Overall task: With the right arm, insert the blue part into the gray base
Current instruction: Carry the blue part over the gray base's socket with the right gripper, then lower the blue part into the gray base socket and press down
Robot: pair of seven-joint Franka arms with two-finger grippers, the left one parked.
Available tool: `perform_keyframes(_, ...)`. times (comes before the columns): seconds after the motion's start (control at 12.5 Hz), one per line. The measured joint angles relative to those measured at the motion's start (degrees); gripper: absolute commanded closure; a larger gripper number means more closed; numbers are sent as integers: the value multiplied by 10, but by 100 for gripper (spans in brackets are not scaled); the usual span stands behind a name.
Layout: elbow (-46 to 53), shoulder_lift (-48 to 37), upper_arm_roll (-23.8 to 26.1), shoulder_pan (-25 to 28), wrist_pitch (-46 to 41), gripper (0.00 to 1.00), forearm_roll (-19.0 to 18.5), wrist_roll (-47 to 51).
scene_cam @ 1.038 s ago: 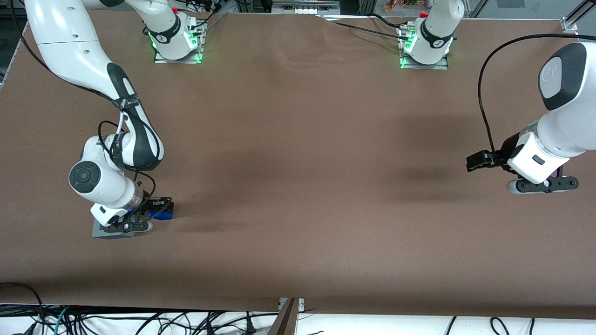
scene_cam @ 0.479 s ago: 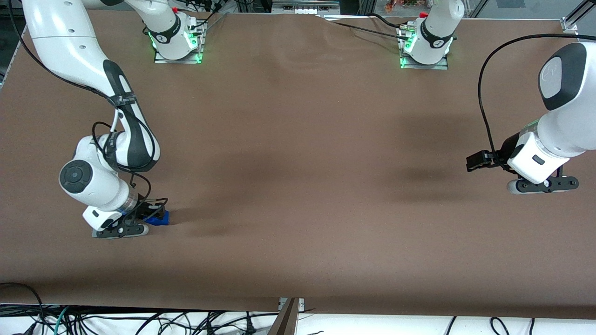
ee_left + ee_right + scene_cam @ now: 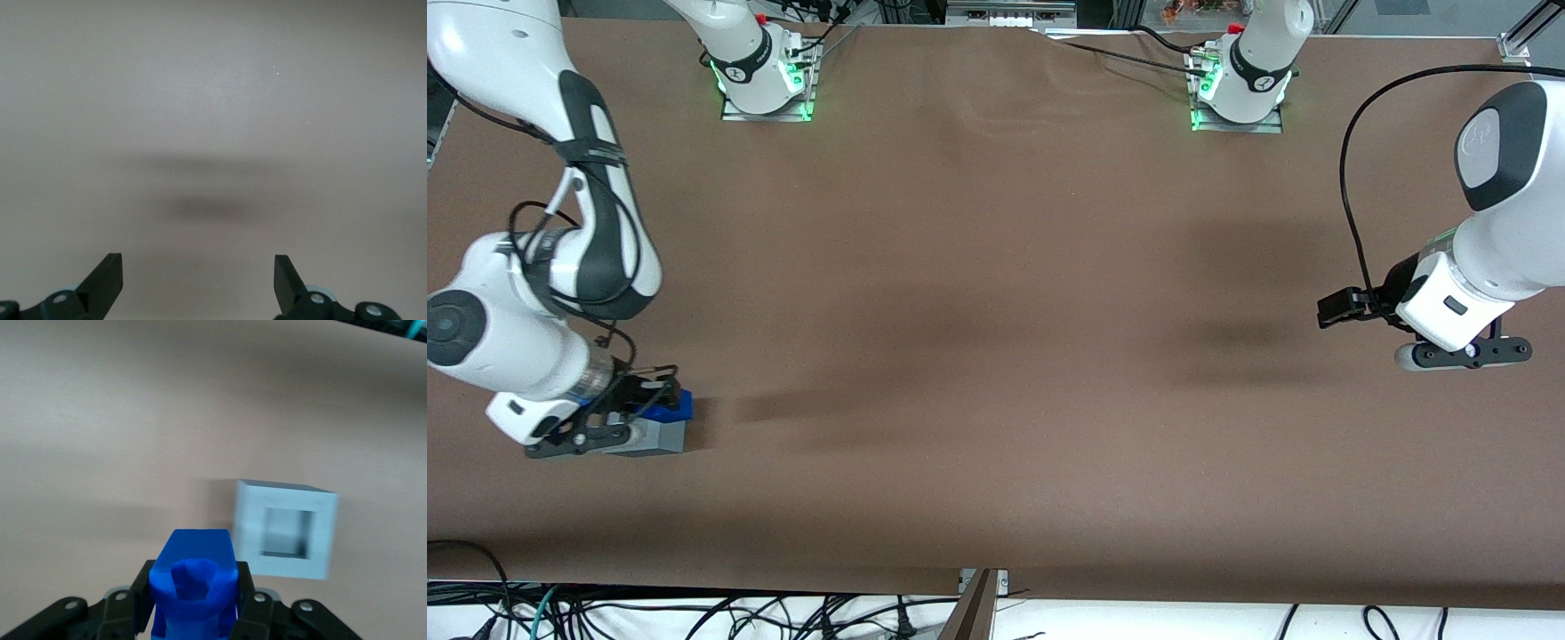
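Blue part [image 3: 193,587], clamped in the right arm's gripper [image 3: 195,603], has been carried up over the gray base [image 3: 285,528]; its socket isn't yet beneath.

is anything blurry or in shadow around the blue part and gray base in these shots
Right wrist view: the blue part, shut in the gripper, looks soft and out of focus; the gray base is slightly smeared, its socket shaded dark. Front view: the right arm hides much of the base, and soft streaked shadows lie on the brown table.
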Motion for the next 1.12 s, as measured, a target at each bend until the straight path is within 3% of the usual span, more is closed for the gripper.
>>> perform_keyframes(0.32, 3, 8, 0, -46, 14, 76, 0, -72)
perform_keyframes(1.12, 4, 53, 0, -58, 96, 76, 7, -79)
